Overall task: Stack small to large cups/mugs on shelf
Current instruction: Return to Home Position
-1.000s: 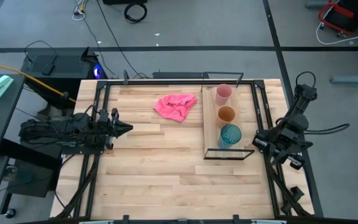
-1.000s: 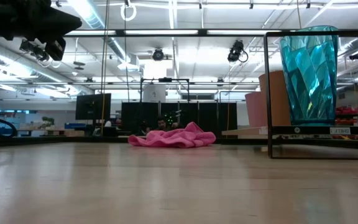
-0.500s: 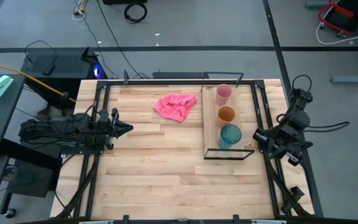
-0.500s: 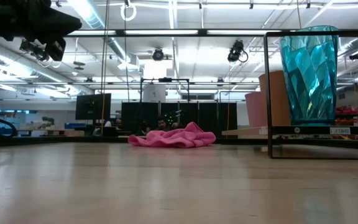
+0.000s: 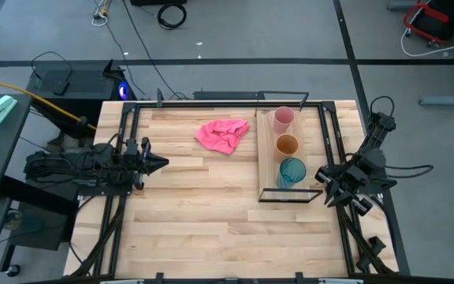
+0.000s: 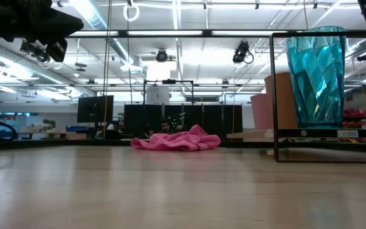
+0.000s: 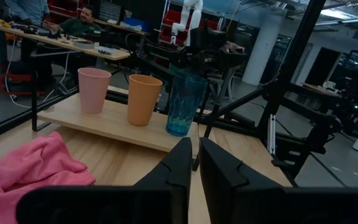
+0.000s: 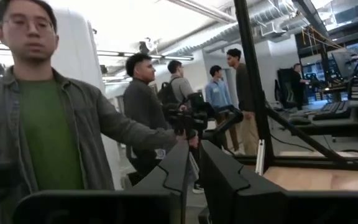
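Observation:
Three cups stand upright on their bases in a row on the light-wood shelf [image 5: 268,158] at the table's right. The pink cup [image 5: 283,118] is farthest, the orange-brown cup [image 5: 288,145] is in the middle, and the teal cup [image 5: 292,170] is nearest. They also show in the left wrist view: the pink cup [image 7: 94,90], the orange-brown cup [image 7: 144,99] and the teal cup [image 7: 185,104]. My left gripper [image 5: 161,163] is shut and empty at the table's left edge, pointing at the shelf. My right gripper [image 5: 322,175] is slightly open and empty just right of the shelf's near end.
A crumpled pink cloth [image 5: 223,134] lies on the tabletop left of the shelf's far end. The shelf's black wire frame [image 5: 290,196] rises around the board. Several people stand beyond the table in the right wrist view [image 8: 36,112].
My right arm has turned at the wrist and shifted a little toward the shelf's near end; part of it now shows at the low view's top right corner. The cups and my left arm have stayed still.

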{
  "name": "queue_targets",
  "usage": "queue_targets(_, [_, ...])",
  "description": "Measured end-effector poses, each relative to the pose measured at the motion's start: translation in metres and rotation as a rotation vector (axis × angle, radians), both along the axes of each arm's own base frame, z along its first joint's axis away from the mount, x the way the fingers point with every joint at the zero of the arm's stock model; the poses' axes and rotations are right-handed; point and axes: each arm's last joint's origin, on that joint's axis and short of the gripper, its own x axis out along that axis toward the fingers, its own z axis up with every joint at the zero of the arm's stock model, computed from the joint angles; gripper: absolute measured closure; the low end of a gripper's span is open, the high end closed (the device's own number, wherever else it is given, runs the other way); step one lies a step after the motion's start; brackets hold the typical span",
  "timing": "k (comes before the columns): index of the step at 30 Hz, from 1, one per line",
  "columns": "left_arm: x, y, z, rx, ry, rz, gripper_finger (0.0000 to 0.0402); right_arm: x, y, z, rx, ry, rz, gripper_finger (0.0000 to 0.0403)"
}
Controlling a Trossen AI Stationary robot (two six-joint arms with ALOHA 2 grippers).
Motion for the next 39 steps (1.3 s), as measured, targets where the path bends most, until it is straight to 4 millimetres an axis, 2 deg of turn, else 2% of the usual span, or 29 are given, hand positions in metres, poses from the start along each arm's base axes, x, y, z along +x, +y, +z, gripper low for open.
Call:
queue_targets(6, [0.0, 0.0, -0.001, 0.001, 0.01, 0.0, 0.0364, 0.002, 0.002, -0.01, -0.085, 0.071, 0.0, 0.0354])
queue_targets(14, [0.0, 0.0, -0.004, 0.002, 0.039, 0.0, 0.0372, 0.002, 0.002, -0.014, -0.155, 0.063, -0.011, 0.0354])
queue_targets(23, [0.0, 0.0, -0.004, 0.003, 0.038, 0.0, 0.0361, 0.002, 0.003, -0.019, -0.197, 0.096, -0.01, 0.0354])
queue_targets(39, [0.0, 0.0, -0.004, 0.002, 0.039, 0.0, 0.0366, 0.002, 0.003, -0.021, -0.207, 0.104, -0.009, 0.0354])
